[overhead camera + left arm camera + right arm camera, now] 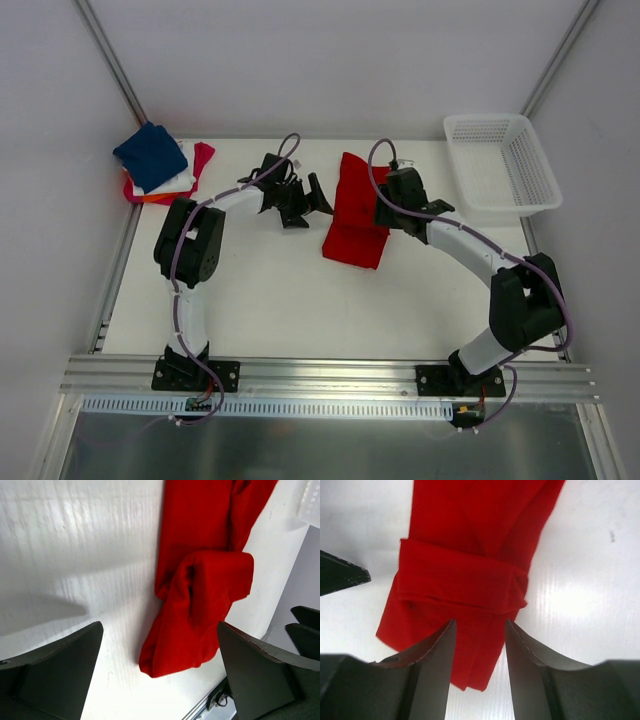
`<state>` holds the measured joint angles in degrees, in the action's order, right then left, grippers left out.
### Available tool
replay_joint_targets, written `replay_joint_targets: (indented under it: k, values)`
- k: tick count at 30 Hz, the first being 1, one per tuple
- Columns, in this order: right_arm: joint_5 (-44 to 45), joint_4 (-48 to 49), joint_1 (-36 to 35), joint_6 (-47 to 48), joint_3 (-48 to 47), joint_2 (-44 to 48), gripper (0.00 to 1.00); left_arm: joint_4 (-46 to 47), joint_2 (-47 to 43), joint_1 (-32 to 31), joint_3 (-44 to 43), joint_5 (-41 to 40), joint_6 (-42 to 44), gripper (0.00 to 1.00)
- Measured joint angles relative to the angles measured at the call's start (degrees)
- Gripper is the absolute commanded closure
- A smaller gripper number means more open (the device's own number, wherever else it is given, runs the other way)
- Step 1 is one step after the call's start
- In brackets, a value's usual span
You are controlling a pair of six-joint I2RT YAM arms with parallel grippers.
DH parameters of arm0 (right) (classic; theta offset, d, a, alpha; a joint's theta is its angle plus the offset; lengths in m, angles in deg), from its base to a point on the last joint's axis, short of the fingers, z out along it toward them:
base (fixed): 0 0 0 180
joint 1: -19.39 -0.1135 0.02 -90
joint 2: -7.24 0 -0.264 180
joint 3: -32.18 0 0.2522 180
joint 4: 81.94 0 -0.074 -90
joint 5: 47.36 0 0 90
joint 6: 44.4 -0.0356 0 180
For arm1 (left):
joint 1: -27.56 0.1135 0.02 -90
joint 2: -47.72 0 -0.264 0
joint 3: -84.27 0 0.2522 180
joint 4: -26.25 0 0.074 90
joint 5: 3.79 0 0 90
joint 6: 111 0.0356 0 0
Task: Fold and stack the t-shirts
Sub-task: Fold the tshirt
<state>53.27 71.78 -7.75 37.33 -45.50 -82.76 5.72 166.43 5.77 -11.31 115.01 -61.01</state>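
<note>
Centre of the table [270, 300], a red t-shirt [355, 212], folded long, near end bunched over itself; just off its nine o'clock side, left gripper [308, 203], spread wide and gripping nothing; over its three o'clock edge, right gripper [480, 622], roughly half parted, red cloth showing through the gap, no pinch on it; away at ten o'clock, stacked folded t-shirts [160, 165], navy on top; at two o'clock, white mesh basket [500, 160].
</note>
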Motion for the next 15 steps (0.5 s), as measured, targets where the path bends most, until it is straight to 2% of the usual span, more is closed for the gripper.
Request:
replay_joint_targets:
  k: [6,15]
  values:
    - [-2.5,-1.2,-2.7,-0.1,0.7,-0.1,0.53,0.1,-5.6,-3.3,5.5,-1.0,0.0,0.01]
    - [-7.3,-0.1,-4.2,-1.1,1.9,-3.7,0.56,0.1,-7.1,-4.7,10.4,-2.1,0.0,0.01]
